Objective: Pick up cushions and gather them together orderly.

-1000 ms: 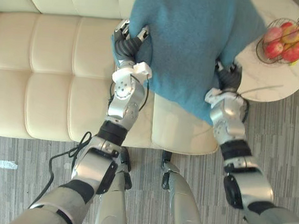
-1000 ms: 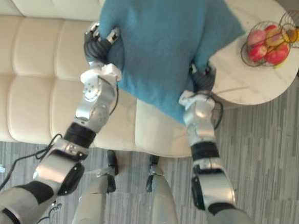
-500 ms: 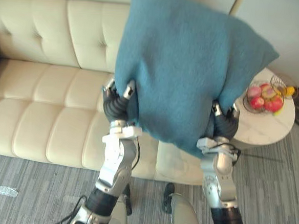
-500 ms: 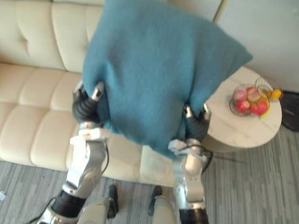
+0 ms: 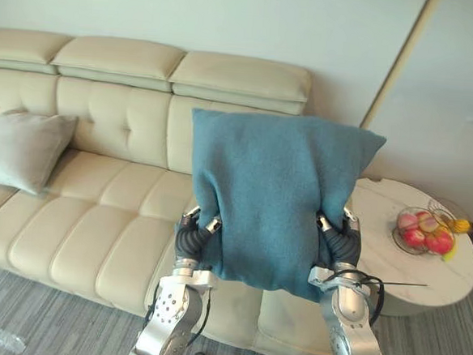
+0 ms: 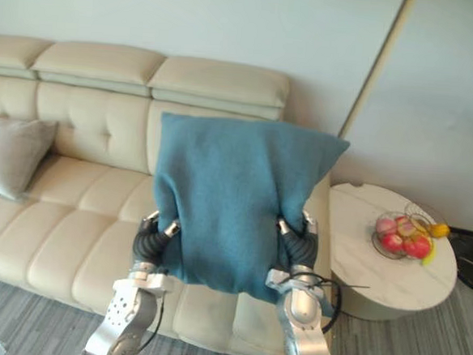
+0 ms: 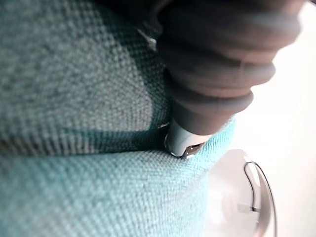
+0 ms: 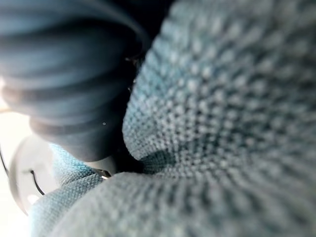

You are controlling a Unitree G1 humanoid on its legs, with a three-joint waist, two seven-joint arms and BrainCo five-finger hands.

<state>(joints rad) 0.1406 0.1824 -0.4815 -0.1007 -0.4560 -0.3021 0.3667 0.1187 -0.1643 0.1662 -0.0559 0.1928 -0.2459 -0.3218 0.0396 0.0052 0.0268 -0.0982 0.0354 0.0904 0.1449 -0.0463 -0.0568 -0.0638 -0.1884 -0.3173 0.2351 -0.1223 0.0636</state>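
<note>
A big blue cushion (image 5: pixel 276 196) hangs upright in the air in front of the cream sofa (image 5: pixel 95 224). My left hand (image 5: pixel 192 238) grips its lower left edge and my right hand (image 5: pixel 339 246) its lower right edge. The cloth bulges around both dark wrist covers. In the left wrist view a silver fingertip (image 7: pixel 183 144) digs into the blue weave (image 7: pixel 74 98). The right wrist view has the same cloth (image 8: pixel 222 123) folded against that hand. A grey cushion (image 5: pixel 19 148) leans against the sofa's backrest at the far left.
A round white marble side table (image 5: pixel 389 265) stands to the right of the sofa, with a wire basket of fruit (image 5: pixel 424 231) on it. Grey striped floor runs along the sofa's front. A pale wall stands behind.
The camera has tilted up from the seat toward the wall. Both hands have lifted the blue cushion off the sofa's right end and now hold it upright, higher.
</note>
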